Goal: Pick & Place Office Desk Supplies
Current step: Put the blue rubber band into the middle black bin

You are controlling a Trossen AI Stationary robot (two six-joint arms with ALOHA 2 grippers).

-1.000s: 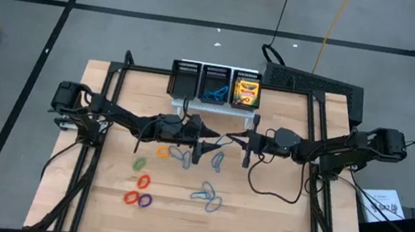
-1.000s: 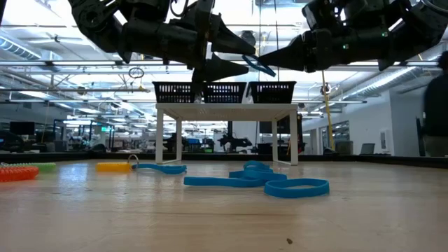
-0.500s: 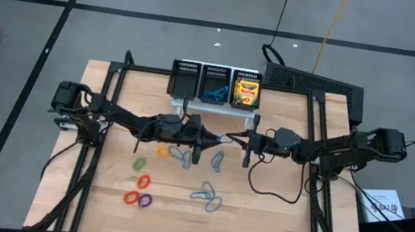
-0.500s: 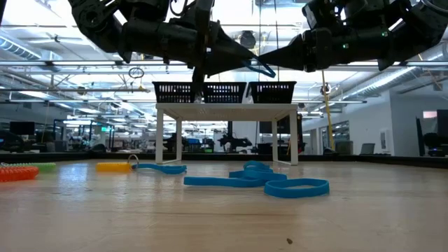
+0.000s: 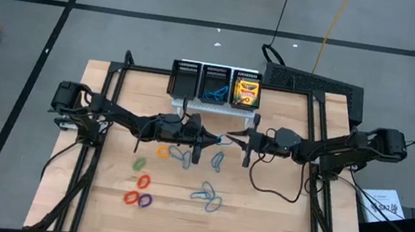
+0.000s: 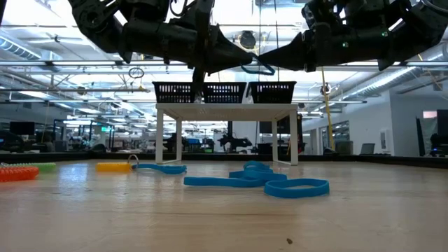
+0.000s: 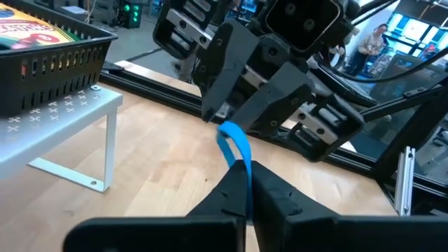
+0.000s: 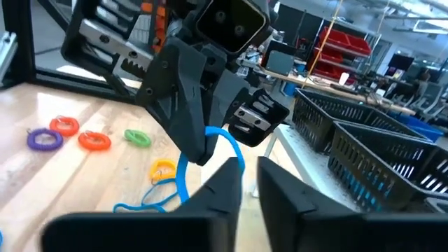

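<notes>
Left gripper (image 7: pixel 246 183) pinching blue loop (image 7: pixel 234 145); right gripper (image 8: pixel 250 175) parting, loop could spring free mid-handover above table

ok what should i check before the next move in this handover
1. left tool shut on the blue loop: ok
2. right tool clear of that loop: cannot tell
3. loop held up off the table: ok
4. organiser's middle compartment holds blue loops, so it matches: ok
5. room for the left arm to swing away: not ok, the tools are nearly tip to tip in front of the organiser
</notes>
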